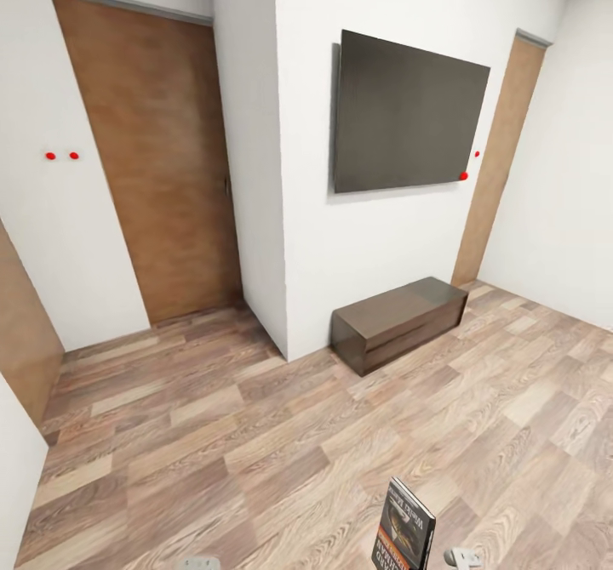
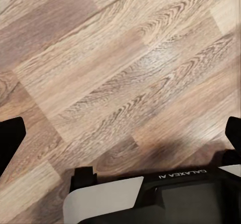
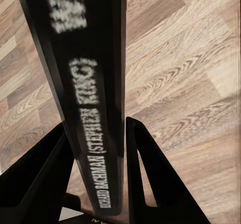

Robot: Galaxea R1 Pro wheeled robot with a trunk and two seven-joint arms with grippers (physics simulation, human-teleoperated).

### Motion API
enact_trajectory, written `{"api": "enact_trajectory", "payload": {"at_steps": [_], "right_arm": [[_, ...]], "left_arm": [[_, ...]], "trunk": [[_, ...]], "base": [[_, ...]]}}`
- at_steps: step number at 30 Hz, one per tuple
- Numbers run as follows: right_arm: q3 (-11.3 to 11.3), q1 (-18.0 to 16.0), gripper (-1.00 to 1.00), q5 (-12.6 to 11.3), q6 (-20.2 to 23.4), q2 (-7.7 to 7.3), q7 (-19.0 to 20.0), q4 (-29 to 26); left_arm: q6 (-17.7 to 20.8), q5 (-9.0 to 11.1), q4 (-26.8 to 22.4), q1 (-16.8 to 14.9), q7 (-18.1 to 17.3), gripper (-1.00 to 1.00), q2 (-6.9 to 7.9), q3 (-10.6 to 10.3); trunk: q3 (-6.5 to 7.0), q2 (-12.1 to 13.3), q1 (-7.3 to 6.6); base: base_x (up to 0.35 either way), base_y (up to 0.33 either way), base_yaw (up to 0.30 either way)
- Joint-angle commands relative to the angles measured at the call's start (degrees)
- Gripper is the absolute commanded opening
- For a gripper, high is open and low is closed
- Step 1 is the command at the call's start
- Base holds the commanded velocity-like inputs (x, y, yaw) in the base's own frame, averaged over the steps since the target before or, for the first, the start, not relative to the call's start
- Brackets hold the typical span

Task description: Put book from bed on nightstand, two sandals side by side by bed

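The book (image 3: 85, 58), thin and dark with white lettering on its spine, stands upright between the two black fingers of my right gripper (image 3: 98, 143), which is shut on it. In the head view the book (image 1: 404, 529) rises at the bottom edge, its cover showing an orange-brown picture, held above the wood-plank floor (image 1: 255, 434). My left gripper (image 2: 123, 133) is open, its dark fingertips (image 2: 11, 138) spread wide over bare floor with nothing between them. The bed, the nightstand and the sandals are out of view.
A long dark brown TV bench (image 1: 398, 322) stands against the white wall under a wall-mounted black TV (image 1: 407, 115). A brown door (image 1: 157, 162) is at the left, another door (image 1: 502, 153) at the far right. A wall corner (image 1: 285, 332) juts out between them.
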Motion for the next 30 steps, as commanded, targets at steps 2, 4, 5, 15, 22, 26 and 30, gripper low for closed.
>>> {"api": "enact_trajectory", "payload": {"at_steps": [2, 4, 5, 15, 22, 26, 30], "right_arm": [[-0.6, -0.1, -1.00, 0.5, -0.4, -0.05, 0.0, 0.2], [-0.6, -0.1, -1.00, 0.5, -0.4, -0.05, 0.0, 0.2], [-0.6, -0.1, -1.00, 0.5, -0.4, -0.05, 0.0, 0.2], [-0.6, -0.1, -1.00, 0.5, -0.4, -0.06, 0.0, 0.2], [-0.6, -0.1, -1.00, 0.5, -0.4, -0.06, 0.0, 0.2], [-0.6, -0.1, -1.00, 0.5, -0.4, -0.06, 0.0, 0.2], [-0.6, -0.1, -1.00, 0.5, -0.4, -0.06, 0.0, 0.2]], "left_arm": [[0.4, -0.5, -0.2, 0.0, -0.3, 1.00, 0.02, 0.5], [0.4, -0.5, -0.2, 0.0, -0.3, 1.00, 0.02, 0.5], [0.4, -0.5, -0.1, 0.0, -0.3, 1.00, 0.01, 0.5], [0.4, -0.5, -0.1, 0.0, -0.3, 1.00, 0.03, 0.5], [0.4, -0.5, -0.1, 0.0, -0.3, 1.00, 0.01, 0.5], [0.4, -0.5, -0.1, 0.0, -0.3, 1.00, 0.03, 0.5], [0.4, -0.5, -0.1, 0.0, -0.3, 1.00, 0.04, 0.5]], "trunk": [[-0.07, 0.0, 0.03], [-0.07, 0.0, 0.03], [-0.07, 0.0, 0.03], [-0.07, 0.0, 0.03], [-0.07, 0.0, 0.03], [-0.07, 0.0, 0.03], [-0.07, 0.0, 0.03]], "base": [[0.228, 0.000, -0.282], [0.225, 0.000, -0.282], [0.221, 0.000, -0.283], [0.210, 0.000, -0.283], [0.101, 0.000, -0.283], [0.007, 0.000, -0.283], [0.001, 0.000, -0.283]]}}
